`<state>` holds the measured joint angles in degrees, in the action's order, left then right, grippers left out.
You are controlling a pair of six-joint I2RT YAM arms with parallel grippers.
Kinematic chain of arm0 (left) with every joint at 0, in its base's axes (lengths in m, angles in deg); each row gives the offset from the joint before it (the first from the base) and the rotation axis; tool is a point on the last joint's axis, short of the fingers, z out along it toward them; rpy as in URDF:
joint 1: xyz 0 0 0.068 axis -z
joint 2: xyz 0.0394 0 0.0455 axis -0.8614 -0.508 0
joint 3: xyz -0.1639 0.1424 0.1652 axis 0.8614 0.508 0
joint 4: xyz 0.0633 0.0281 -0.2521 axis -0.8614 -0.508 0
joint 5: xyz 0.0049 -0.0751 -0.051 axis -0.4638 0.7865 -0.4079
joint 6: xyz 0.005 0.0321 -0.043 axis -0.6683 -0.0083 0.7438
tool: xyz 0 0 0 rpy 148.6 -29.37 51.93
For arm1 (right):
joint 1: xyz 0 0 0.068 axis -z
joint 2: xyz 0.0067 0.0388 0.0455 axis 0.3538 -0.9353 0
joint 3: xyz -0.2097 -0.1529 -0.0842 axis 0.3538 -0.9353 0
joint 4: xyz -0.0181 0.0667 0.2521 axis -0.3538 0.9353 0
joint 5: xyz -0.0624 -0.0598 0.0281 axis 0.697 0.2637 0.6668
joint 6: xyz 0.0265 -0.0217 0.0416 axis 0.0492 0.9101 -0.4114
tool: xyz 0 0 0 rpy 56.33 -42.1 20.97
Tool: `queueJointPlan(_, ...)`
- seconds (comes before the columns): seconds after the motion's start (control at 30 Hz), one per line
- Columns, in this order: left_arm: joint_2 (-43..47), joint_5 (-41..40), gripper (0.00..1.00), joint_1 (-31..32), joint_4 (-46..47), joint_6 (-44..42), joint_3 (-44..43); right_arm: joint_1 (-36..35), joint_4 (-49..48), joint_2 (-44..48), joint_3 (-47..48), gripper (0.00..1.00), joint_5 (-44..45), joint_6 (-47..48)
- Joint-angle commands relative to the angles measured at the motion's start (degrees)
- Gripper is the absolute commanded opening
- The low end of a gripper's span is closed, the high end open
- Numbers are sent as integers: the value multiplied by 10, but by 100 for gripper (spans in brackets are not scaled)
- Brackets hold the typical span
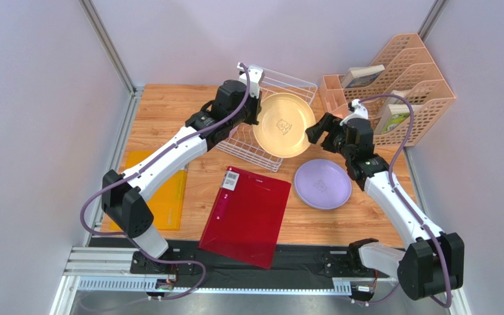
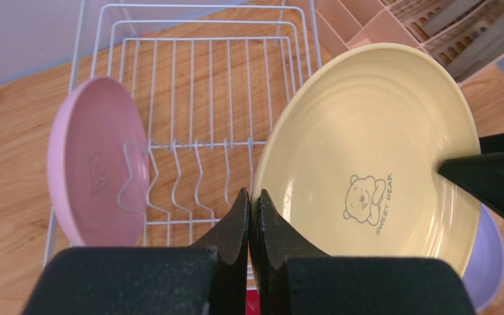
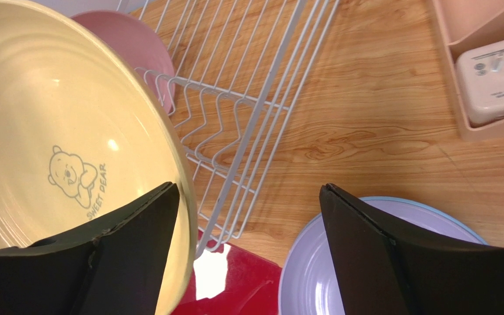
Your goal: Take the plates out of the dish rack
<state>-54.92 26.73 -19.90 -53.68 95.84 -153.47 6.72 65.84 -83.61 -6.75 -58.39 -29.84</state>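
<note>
Here, tan-yellow plate (image 1: 283, 125) (bear print (image 2: 366, 199)), matte, round, tilted upright.

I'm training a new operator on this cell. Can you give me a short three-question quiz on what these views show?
1. Fill in: the lilac plate lies on the table, stacked on a ____ plate.
2. True or false: the left hand is shut on the rim of the yellow plate.
3. The right hand is: A) open, beside the yellow plate's rim; B) shut on the lilac plate; C) shut and empty.

Key: 1. the light blue plate; 2. true; 3. A.
</note>
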Motion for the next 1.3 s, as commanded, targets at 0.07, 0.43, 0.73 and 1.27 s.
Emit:
queueJointPlan(0.07, 23, 77, 0, 0, 42, 47, 5, 2, -79, -16, -11, 81, -71, -24)
queueJointPlan(0.43, 28, 101, 64, -19, 75, 37, 38, 96, -56, 22, -68, 0, -128, -59)
queueJointPlan(0.73, 33, 19, 93, -61, 75, 1, 63, 133, 167, 185, -93, 0, 1, -23)
queueJointPlan(1.27, -21, -61, 94, -108, 91, -36, 73, 132, 318, 255, -146, 0, 113, -88)
